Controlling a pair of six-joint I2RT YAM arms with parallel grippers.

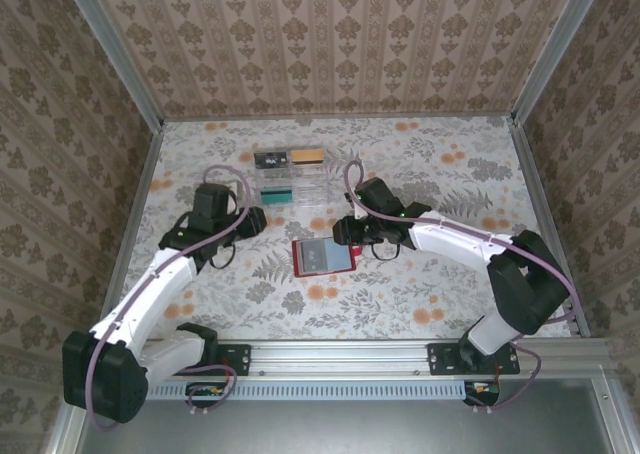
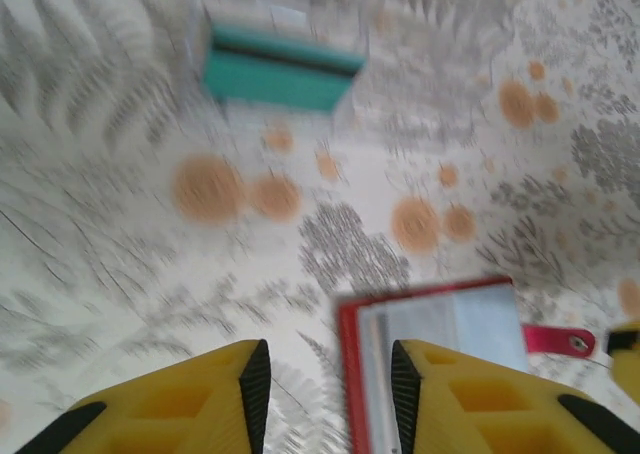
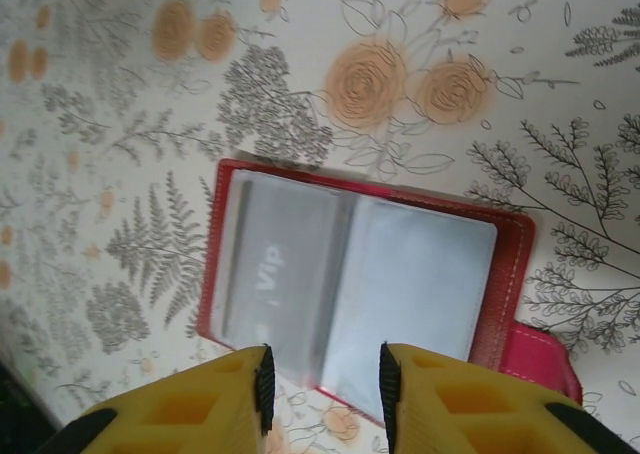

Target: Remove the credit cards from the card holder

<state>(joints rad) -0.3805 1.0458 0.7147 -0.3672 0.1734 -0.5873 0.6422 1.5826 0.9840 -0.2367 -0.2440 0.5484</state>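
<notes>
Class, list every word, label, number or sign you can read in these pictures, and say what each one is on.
"Vip": on the grey card inside the open card holder.
Label on the dark box farther back: too small to read.
Nothing else is legible.

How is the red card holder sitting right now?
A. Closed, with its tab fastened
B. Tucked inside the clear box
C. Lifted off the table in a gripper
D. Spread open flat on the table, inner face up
D: the card holder lies spread open on the table, inner face up, with its red tab loose at one side.
</notes>
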